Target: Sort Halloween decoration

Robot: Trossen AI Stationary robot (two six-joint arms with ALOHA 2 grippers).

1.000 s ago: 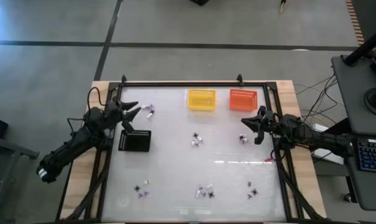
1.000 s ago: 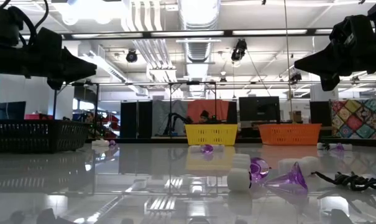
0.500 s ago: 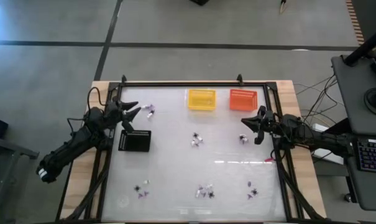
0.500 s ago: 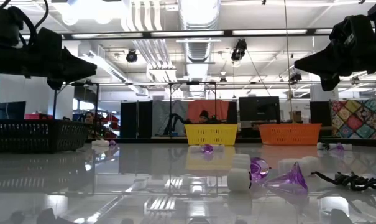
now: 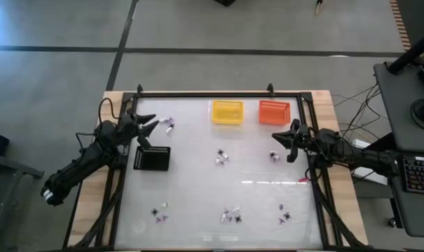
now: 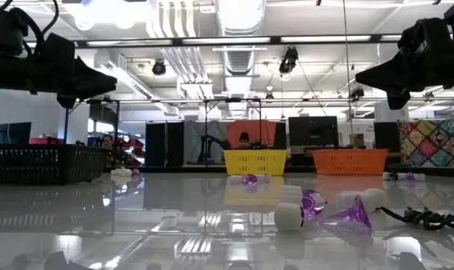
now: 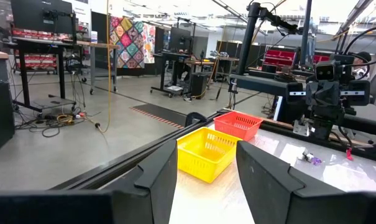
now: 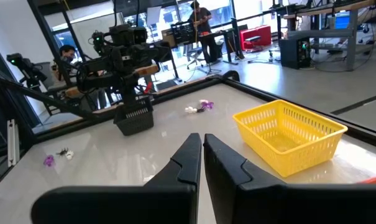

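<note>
The Halloween decoration lies in small clusters of purple, black and white trinkets on the white table: at the far left (image 5: 169,124), mid-table (image 5: 222,157), right (image 5: 275,155) and along the near side (image 5: 159,212) (image 5: 231,215) (image 5: 284,214). My left gripper (image 5: 155,123) hovers open and level at the table's left, beside the far-left cluster. My right gripper (image 5: 287,134) hovers shut and level at the right, near the right cluster. Neither has anything between its fingers (image 7: 160,165) (image 8: 188,158).
A yellow basket (image 5: 227,112) and an orange basket (image 5: 274,111) stand at the far edge. A black basket (image 5: 152,159) stands at the left, just near of my left gripper. A black frame rail (image 5: 219,94) rims the table. People show in the room behind (image 6: 245,139).
</note>
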